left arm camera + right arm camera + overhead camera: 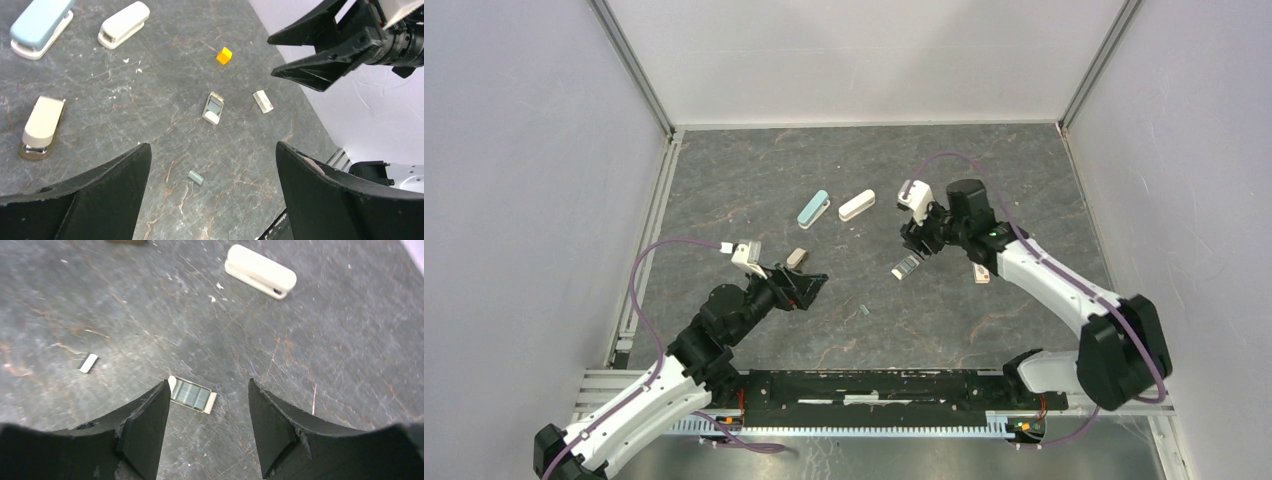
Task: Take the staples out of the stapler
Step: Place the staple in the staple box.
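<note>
Quick count of what's on the counter [754,180]: three staplers, one of each colour. A teal stapler [813,209] and a white stapler [857,205] lie side by side toward the far end. A beige stapler [797,258] sits nearer in, just beside the left tool [212,150].

There's one short strip of staples [864,311], lying flat and loose on the stone between the two arms and touching nothing. It's a bit nearer the arm bases than the one small clear box [906,267]. Also one yellow cube [224,55] and one little white box [263,101], both over on the right side.

The left tool is spread wide with nothing in it, hanging above the counter. The right tool [207,385] is parted and empty too. It hovers over the clear box, which rests on the counter below the gap between its fingers.
</note>
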Available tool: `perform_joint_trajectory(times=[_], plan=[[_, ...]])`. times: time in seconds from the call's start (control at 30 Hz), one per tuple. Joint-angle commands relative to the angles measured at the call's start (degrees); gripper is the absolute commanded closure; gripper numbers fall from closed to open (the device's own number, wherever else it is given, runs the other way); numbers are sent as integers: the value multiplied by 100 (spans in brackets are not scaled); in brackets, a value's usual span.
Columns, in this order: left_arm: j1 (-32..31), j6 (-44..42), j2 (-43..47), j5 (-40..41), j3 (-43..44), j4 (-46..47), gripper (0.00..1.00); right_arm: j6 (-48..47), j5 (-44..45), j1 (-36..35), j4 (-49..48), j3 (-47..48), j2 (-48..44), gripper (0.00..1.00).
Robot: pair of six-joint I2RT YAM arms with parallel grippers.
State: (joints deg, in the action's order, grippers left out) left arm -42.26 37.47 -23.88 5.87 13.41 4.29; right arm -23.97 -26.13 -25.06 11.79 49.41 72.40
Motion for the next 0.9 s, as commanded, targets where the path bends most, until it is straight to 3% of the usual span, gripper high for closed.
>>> perform_joint_trajectory(times=[0.0,0.17,0.3,0.4,0.47,0.57,0.87], plan=[[-25,-316,1,-114,-354,863,0,-134,-1428,99,-8,-246,-665,34],[-28,31,-877,-758,-190,852,2,-256,-1778,176,230,-633,-1016,23],[-129,471,-1879,-892,228,627,17,-340,-1905,443,347,-582,-1017,19],[-707,881,-2464,-66,488,508,22,-337,-1925,564,399,-555,-979,19],[-1213,1127,-2849,831,922,-101,28,-322,-1914,643,356,-577,-996,19],[-1547,1856,-3668,1646,1658,-1147,55,-286,-1932,772,300,-624,-1016,19],[-2474,3487,-5822,3351,3604,-3214,55,-231,-1918,867,236,-677,-1000,19]])
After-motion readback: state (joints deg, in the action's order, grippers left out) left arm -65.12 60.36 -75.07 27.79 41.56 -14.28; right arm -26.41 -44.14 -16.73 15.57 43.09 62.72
